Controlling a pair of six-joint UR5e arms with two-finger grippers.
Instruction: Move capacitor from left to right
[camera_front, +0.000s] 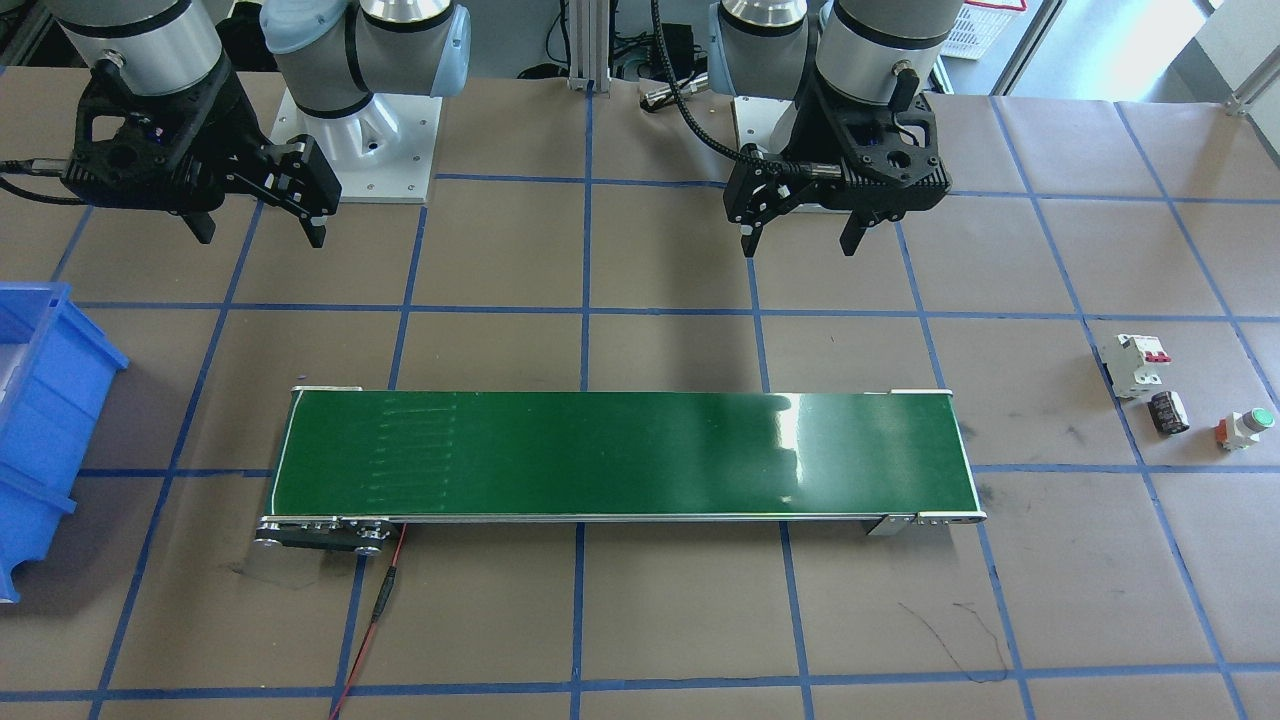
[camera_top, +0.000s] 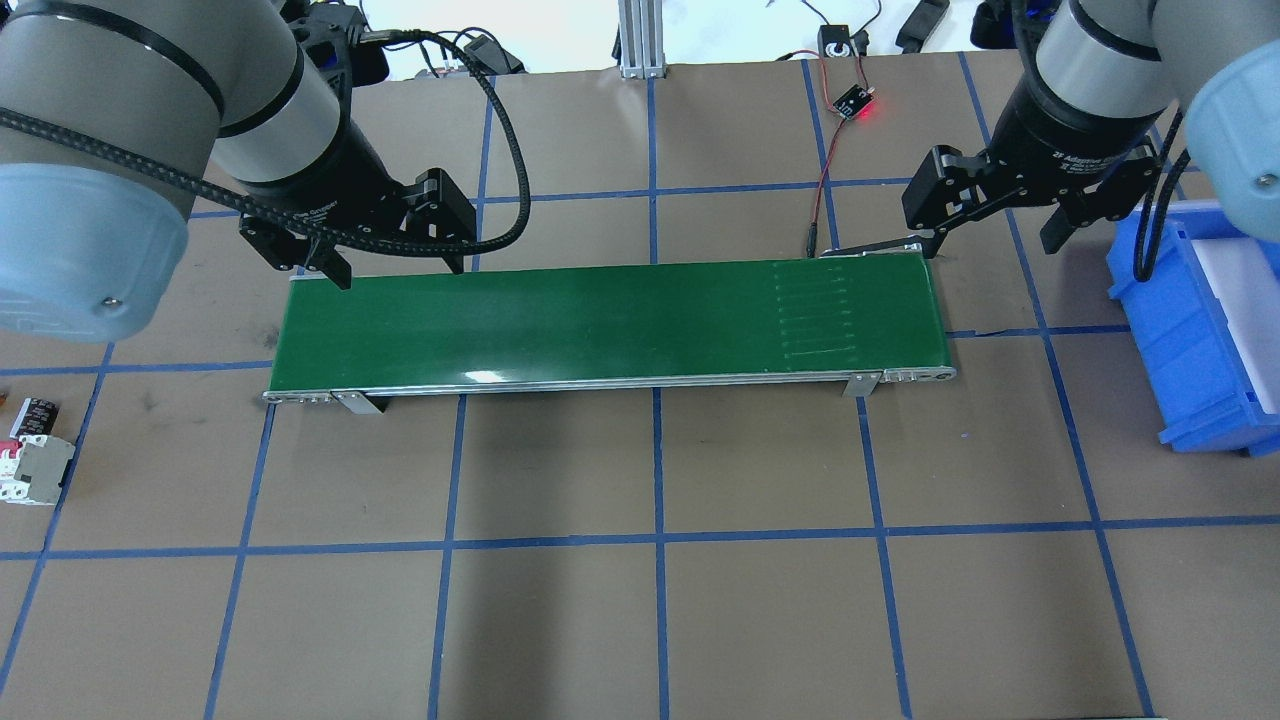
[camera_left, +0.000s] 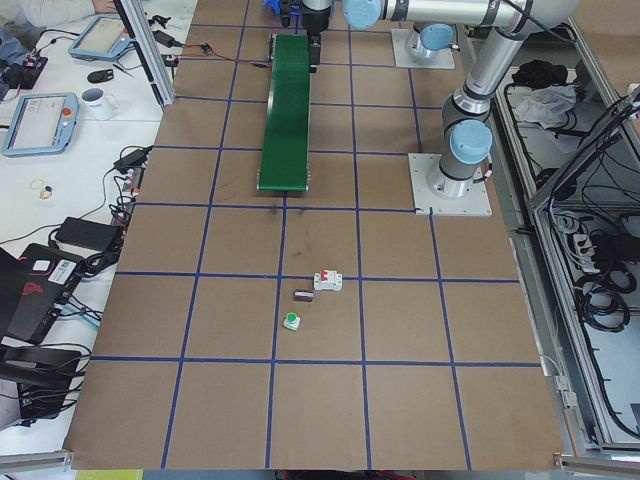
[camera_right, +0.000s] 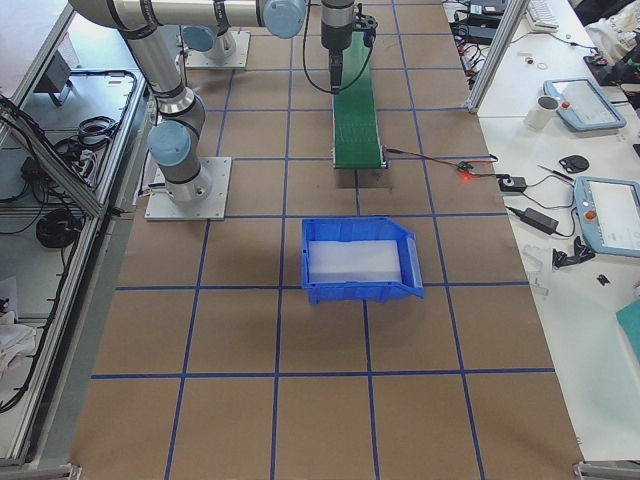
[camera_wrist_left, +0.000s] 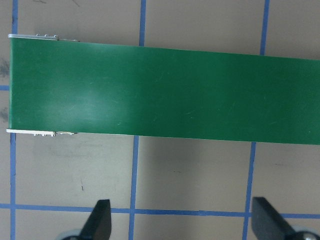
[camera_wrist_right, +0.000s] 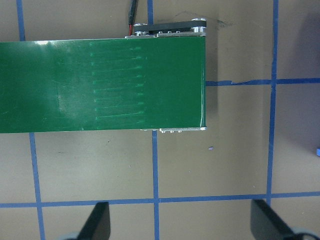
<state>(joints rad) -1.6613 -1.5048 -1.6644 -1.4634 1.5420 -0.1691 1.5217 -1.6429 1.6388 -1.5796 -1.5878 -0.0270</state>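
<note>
As I hang both arms above the desk (camera_front: 650, 620), left jaws: spread wide, nothing between them; both black fingers (camera_wrist_left: 100, 220) show at the bottom edge of my left wrist view with only desk and tape lines in the gap.
Left jaws, position: raised clear of the desk, toward the left end of the conveyor belt (camera_front: 620, 455), touching nothing.
Right jaws: likewise spread wide and holding nothing; fingers (camera_wrist_right: 97, 220) far apart in my right wrist view.
Right jaws, position: raised, toward the belt's right end, where the red and black wire (camera_front: 385, 590) leaves it.
Conveyor belt: long, green, glossy, lying flat across the middle of the desk, with nothing on it.
Capacitor (camera_front: 1168, 412): small black cylinder with a silvery end, lying on its side on the desk at my far left, well apart from the belt and from both jaws.
White breaker (camera_front: 1138, 365): boxy, red switches, just beside the capacitor; whether the two touch I cannot tell.
Push button (camera_front: 1245, 428): green cap, near the capacitor on its other side, apart from it.
Blue bin (camera_top: 1190, 330): on the desk at my far right, beyond the belt's right end, a pale sheet inside.
Desk: brown surface divided into squares by blue tape.
</note>
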